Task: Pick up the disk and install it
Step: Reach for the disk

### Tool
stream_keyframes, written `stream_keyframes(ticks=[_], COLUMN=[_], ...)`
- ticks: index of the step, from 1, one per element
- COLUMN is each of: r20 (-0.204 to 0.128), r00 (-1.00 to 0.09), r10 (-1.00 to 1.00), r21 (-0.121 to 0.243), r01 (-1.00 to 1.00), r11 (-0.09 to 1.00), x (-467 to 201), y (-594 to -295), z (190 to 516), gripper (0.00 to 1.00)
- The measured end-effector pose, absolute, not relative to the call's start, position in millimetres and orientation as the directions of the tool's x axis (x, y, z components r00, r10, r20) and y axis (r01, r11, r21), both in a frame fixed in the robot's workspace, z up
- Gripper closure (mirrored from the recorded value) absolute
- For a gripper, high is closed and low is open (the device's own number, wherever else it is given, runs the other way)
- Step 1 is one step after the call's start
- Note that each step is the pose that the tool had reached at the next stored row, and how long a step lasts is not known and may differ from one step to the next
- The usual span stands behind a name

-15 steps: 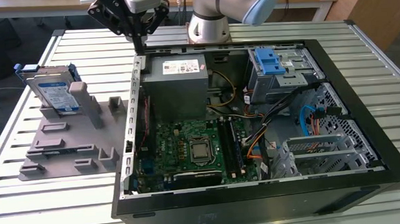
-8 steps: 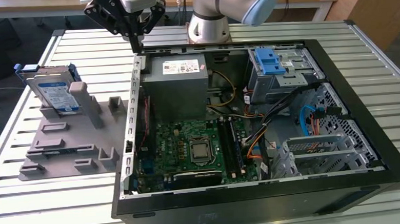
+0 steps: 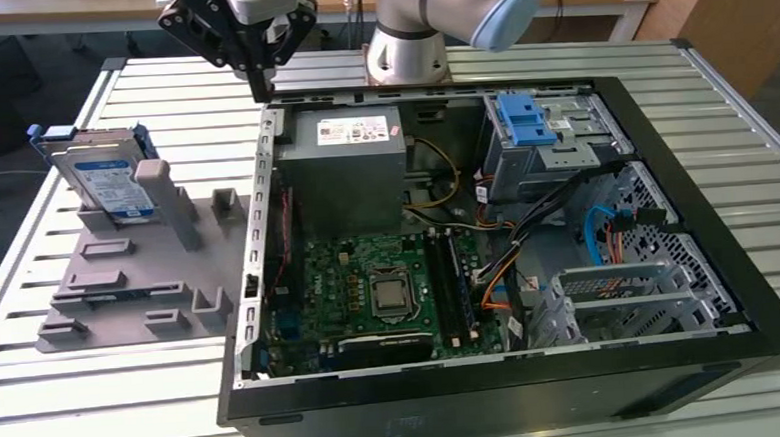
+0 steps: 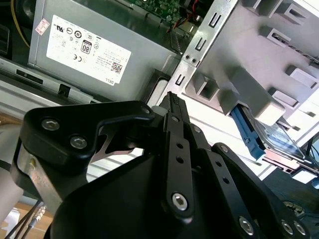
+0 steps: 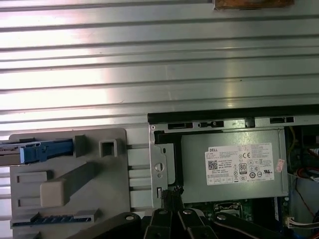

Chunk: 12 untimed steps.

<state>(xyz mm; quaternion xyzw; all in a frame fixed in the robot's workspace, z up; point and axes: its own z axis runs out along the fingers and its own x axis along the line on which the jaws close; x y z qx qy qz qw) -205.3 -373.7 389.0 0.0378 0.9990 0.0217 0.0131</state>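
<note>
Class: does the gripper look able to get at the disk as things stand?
Probably yes: the disk stands upright in its grey holder, top edge bare, nothing between it and the gripper, though the jaws look shut.

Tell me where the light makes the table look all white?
In the first wrist view, glare turns the slatted table white in bands; in the second wrist view, the table beside the grey holder is bleached too; in the exterior view, the table's left part is white, the computer case shadowy inside.
</note>
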Motion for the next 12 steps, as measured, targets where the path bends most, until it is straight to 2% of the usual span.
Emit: stream_keyframes(ticks=[12], r20=[-0.024], r00=[-0.997], r10=[0.076], r21=[0.044], r01=[0.075], r11=[0.996], x=[-213.7], y=[-370.5], z=[388.6], gripper=[0.89])
